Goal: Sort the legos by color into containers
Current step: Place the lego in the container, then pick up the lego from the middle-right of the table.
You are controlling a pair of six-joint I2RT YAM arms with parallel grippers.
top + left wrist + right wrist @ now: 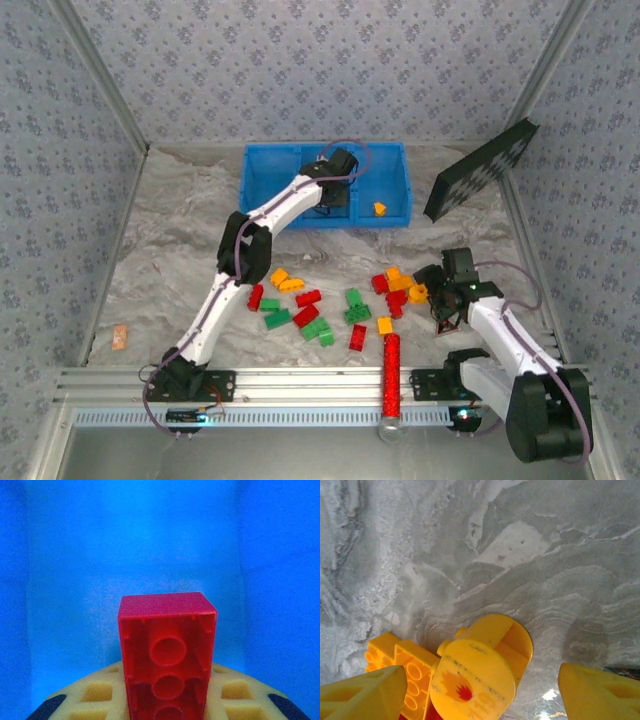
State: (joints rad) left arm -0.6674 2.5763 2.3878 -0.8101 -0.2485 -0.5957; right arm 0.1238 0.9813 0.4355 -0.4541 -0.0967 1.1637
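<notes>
"Where does the sorting stand?"

"At the far side of the marbled grey table [180, 230] sits the blue three-compartment bin [268, 188], with one orange brick [380, 209] in its right compartment. The left gripper [336, 198] is at the middle compartment, clamped on a red brick [167, 650]."

"And the other arm?"

"The right gripper [480, 695] is down among the loose legos [320, 305] nearer the front, its fingers apart on either side of a round orange piece [485, 670]."
</notes>
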